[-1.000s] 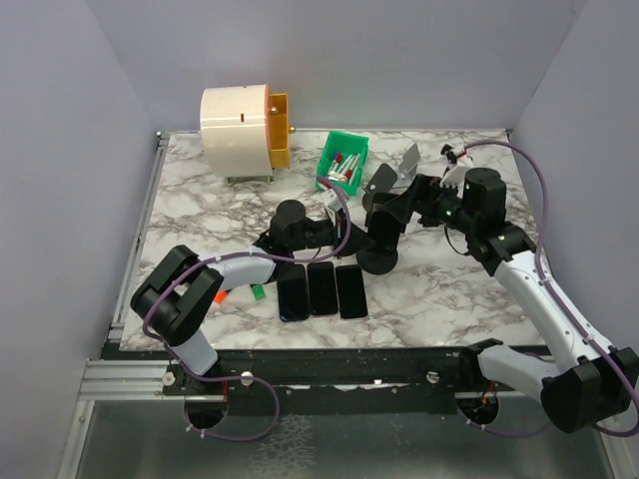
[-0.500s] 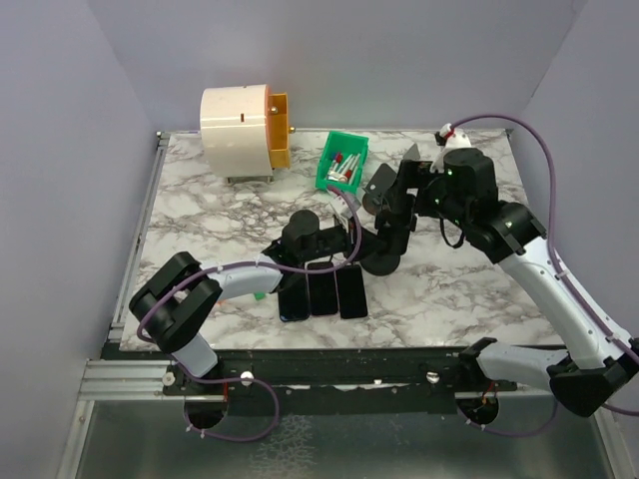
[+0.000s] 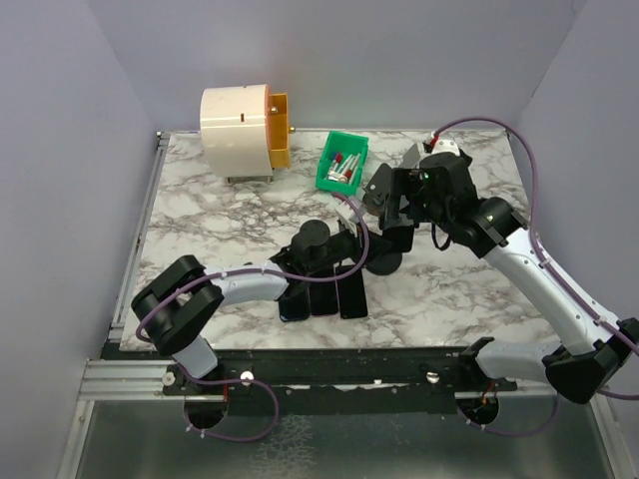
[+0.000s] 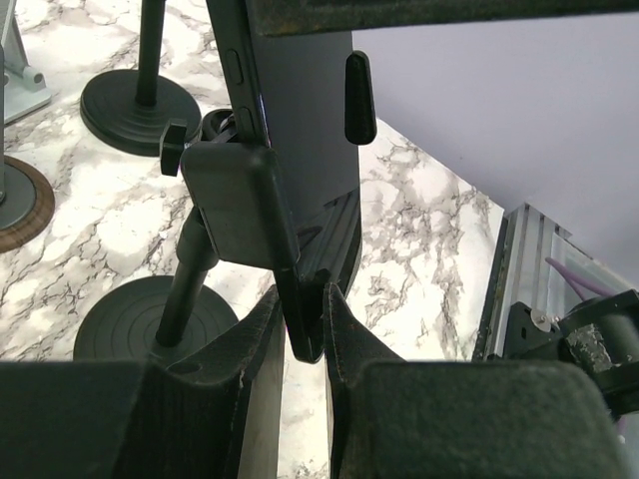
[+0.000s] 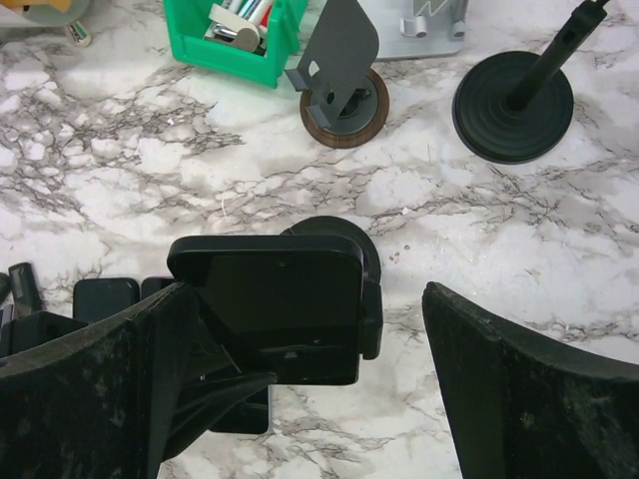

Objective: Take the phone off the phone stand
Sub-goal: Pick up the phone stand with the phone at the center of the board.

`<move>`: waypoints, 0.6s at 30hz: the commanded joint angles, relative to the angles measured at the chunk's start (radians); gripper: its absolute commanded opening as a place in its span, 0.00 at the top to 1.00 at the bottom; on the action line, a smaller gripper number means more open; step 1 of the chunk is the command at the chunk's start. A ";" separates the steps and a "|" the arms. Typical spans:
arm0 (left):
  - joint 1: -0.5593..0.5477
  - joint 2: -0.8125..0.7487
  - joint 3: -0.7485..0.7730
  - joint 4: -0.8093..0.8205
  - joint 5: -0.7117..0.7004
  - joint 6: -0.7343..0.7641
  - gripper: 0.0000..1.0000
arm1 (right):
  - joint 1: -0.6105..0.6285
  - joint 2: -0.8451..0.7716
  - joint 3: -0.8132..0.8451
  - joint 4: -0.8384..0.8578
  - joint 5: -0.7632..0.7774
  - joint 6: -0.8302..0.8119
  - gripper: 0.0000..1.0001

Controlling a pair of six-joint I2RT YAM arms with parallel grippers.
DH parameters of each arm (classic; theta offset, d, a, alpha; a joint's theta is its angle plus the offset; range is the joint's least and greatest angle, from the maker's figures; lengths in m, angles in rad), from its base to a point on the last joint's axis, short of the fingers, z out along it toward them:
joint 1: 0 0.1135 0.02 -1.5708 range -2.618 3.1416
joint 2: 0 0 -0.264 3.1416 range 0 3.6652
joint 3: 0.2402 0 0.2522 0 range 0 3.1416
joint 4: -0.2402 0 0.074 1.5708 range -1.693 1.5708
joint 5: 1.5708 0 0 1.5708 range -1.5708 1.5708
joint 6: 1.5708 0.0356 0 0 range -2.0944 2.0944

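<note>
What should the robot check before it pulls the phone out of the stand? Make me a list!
1. The phone sits in the stand: ok.
2. The left claw pinches the phone's bottom edge: ok.
3. The right claw is open: ok, its fingers are wide apart on both sides of the phone.
4. The right claw steadies the stand: not ok, it grips nothing.
5. The base lies flat on the table: ok.
</note>
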 commanded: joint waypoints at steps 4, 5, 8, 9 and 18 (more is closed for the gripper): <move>-0.009 -0.023 0.004 0.012 -0.096 0.032 1.00 | 0.010 0.038 0.006 0.028 0.000 0.001 0.00; -0.010 -0.024 0.002 0.012 -0.096 0.032 1.00 | 0.010 0.045 0.009 0.029 -0.004 -0.003 0.00; -0.010 -0.023 0.002 0.012 -0.097 0.033 1.00 | 0.014 0.066 0.016 0.032 -0.003 -0.007 0.00; -0.011 -0.023 0.002 0.012 -0.097 0.035 1.00 | 0.016 0.070 0.016 0.034 -0.003 -0.009 0.01; -0.010 -0.029 -0.004 0.012 -0.099 0.047 1.00 | 0.042 0.080 0.034 0.040 0.004 -0.022 0.00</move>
